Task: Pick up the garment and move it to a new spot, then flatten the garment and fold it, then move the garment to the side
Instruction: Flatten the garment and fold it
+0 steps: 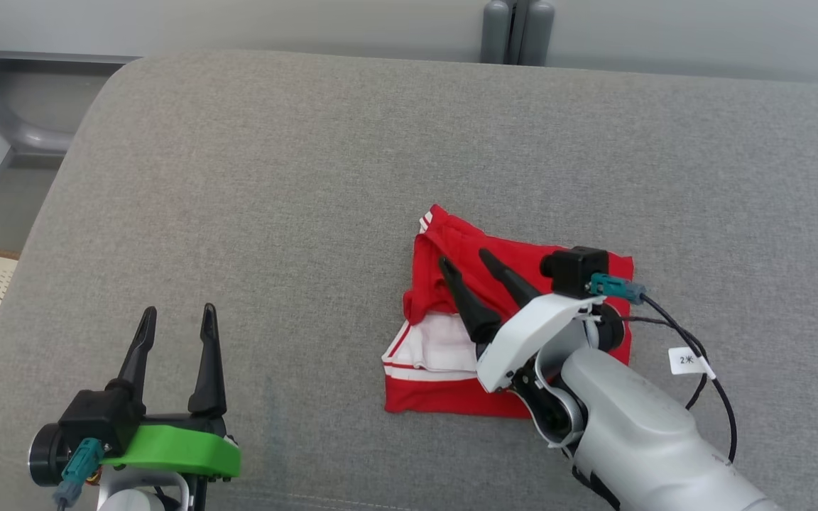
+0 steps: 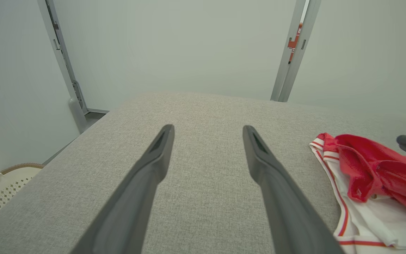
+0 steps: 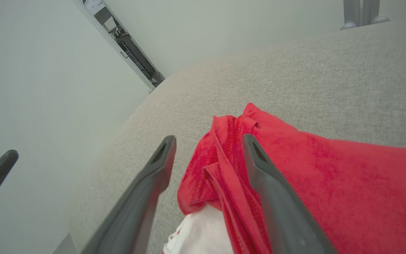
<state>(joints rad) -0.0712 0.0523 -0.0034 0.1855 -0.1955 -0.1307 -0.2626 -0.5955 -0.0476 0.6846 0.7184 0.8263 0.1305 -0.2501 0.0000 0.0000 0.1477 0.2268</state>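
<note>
The red cloth garment with white lining and red-and-white striped trim (image 1: 427, 291) lies on the broad grey woven cushion (image 1: 274, 177), right of the middle and towards the near edge. It is a squarish, partly doubled-over heap. A rumpled red fold runs near to far along its left side, and the white inner face is laid bare at the near left corner. The right part looks flatter, though the arm hides much of it

The right gripper (image 1: 464, 257) hangs directly over the garment, its two long dark fingers pointing far and a little left. They stand spread wide with nothing pinched; in the right wrist view the rumpled fold lies loose between and below them, and I cannot tell whether the tips touch the cloth

The left gripper (image 1: 178, 311) is at the near left, well apart from the garment. It is also wide open and empty, with bare cushion between its fingers

The coming move turns on this: the garment lies under the right gripper and well to the right of the left one, so the right arm is much the nearer. By my judgement the fold is unfinished, and the rumpled left edge is the likeliest place to grip
</note>
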